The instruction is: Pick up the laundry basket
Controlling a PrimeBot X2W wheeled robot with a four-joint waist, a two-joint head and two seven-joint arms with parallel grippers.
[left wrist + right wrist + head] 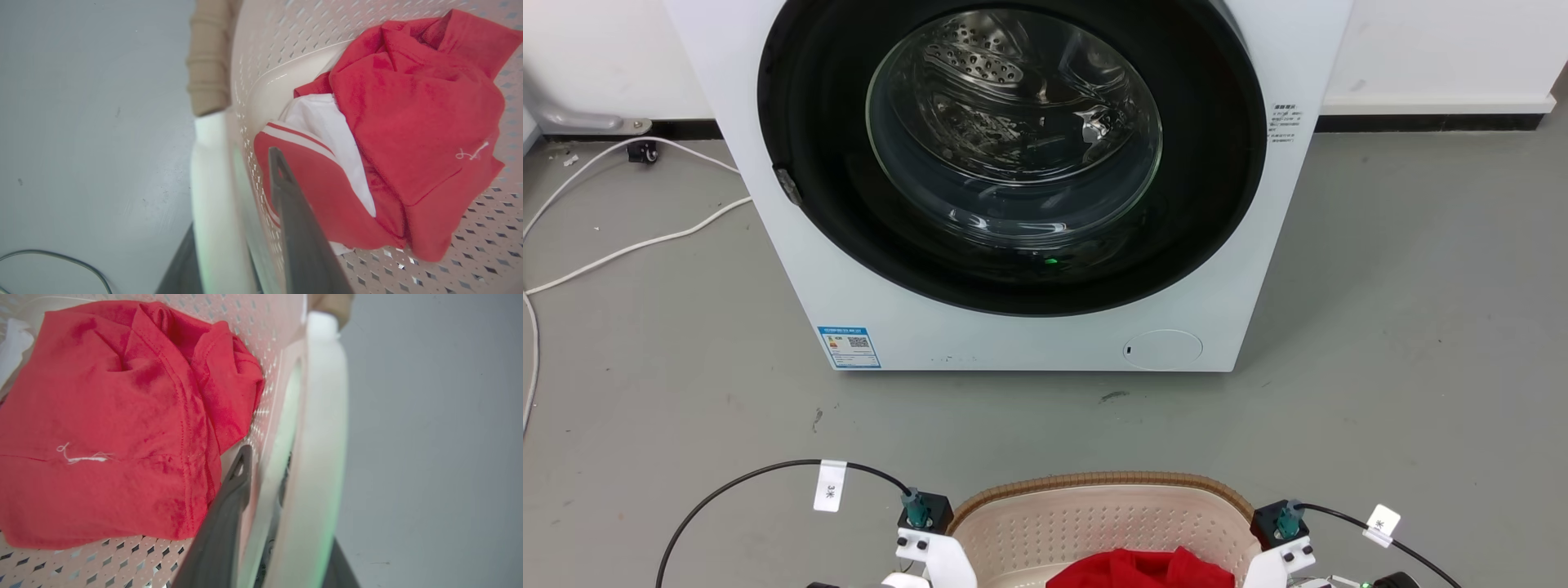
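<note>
The laundry basket (1094,483), cream perforated plastic with a brown ribbed rim, sits at the bottom middle of the head view with my two wrists on either side of it. A red garment (412,118) with white cloth under it lies inside. My left gripper (233,192) straddles the basket's left white handle (210,171), one finger inside the wall and one outside, closed on it. My right gripper (290,498) holds the right white handle (322,428) the same way. Whether the basket's bottom touches the floor is hidden.
A white front-loading washing machine (1029,343) with its round glass door shut stands just beyond the basket. White cables (621,245) trail over the grey floor at the left. A black cable (752,474) loops from my left wrist (925,523).
</note>
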